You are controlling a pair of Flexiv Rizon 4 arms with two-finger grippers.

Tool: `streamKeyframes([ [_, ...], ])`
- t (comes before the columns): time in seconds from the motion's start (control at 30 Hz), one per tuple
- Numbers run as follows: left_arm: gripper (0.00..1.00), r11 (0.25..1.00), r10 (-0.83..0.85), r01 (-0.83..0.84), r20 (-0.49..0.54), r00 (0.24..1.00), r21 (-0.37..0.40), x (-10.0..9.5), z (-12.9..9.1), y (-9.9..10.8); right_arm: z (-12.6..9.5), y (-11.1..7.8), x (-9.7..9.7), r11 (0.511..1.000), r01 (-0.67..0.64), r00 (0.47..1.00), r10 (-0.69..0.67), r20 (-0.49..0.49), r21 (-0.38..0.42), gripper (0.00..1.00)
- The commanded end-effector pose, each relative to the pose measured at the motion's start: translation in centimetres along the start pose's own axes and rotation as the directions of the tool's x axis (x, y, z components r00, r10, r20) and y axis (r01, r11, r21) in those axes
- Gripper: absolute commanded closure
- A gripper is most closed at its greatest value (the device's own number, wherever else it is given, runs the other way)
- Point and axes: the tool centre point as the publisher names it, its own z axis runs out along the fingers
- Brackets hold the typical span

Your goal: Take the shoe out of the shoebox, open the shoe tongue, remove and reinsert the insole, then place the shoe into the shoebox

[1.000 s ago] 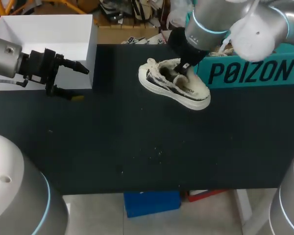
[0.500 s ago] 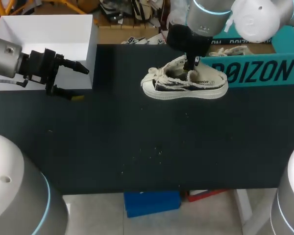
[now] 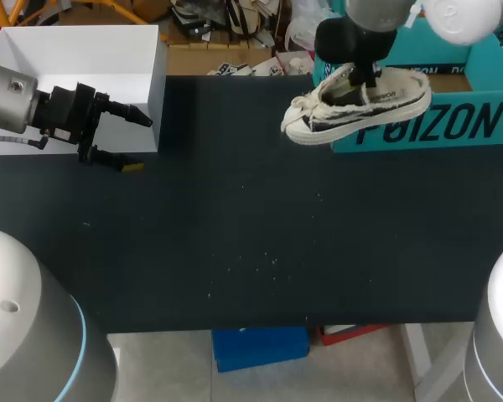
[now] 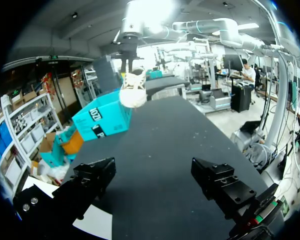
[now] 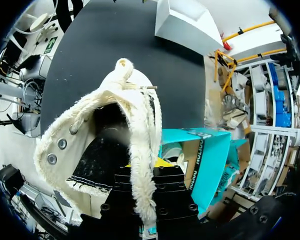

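The right gripper (image 3: 363, 81) is clamped on the shoe (image 3: 356, 105), one finger inside the opening and one outside. In the right wrist view, the frayed collar edge of the shoe (image 5: 90, 145) runs between the fingers of the right gripper (image 5: 146, 180).

The shoe hangs clear of the black table (image 3: 235, 251), toe tilted slightly down and pointing toward the left arm's side. Its heel sits in front of the teal shoebox (image 3: 453, 126).

The left gripper (image 3: 139, 144) is near the white box (image 3: 75, 59), well apart from the shoe, with its fingers spread and nothing between them. The left wrist view shows the left gripper (image 4: 155, 180) open above the table, with the shoe (image 4: 132, 92) and shoebox (image 4: 102, 120) far ahead.
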Motion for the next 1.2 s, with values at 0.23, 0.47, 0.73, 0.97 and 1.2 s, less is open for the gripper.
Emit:
streamKeyframes([
  [0.23, 0.00, 1.000, 0.002, -0.002, 0.005, 1.000, -0.003, 0.1, 0.1, 0.0, -0.8, -7.2, -6.4, 0.994, 0.073, 0.997, -0.072, 0.017, -0.084, 1.00],
  [0.47, 0.00, 1.000, 0.002, -0.002, 0.005, 1.000, -0.003, 0.1, 0.1, 0.0, -0.7, -10.6, -12.3, 0.986, 0.101, 0.994, -0.093, 0.060, -0.134, 1.00],
  [0.73, 0.00, 1.000, 0.002, -0.002, 0.005, 1.000, -0.003, 0.1, 0.1, 0.0, 1.2, -13.6, -17.0, 0.987, 0.123, 0.992, -0.119, 0.049, -0.104, 1.00],
  [0.97, 0.00, 1.000, 0.002, -0.002, 0.005, 1.000, -0.003, 0.1, 0.1, 0.0, 3.0, -14.8, -19.3, 0.977, 0.205, 0.978, -0.202, 0.053, -0.064, 1.00],
  [1.2, 0.00, 1.000, 0.002, -0.002, 0.005, 1.000, -0.003, 0.1, 0.1, 0.0, 3.0, -14.8, -19.3, 0.977, 0.205, 0.978, -0.202, 0.053, -0.064, 1.00],
])
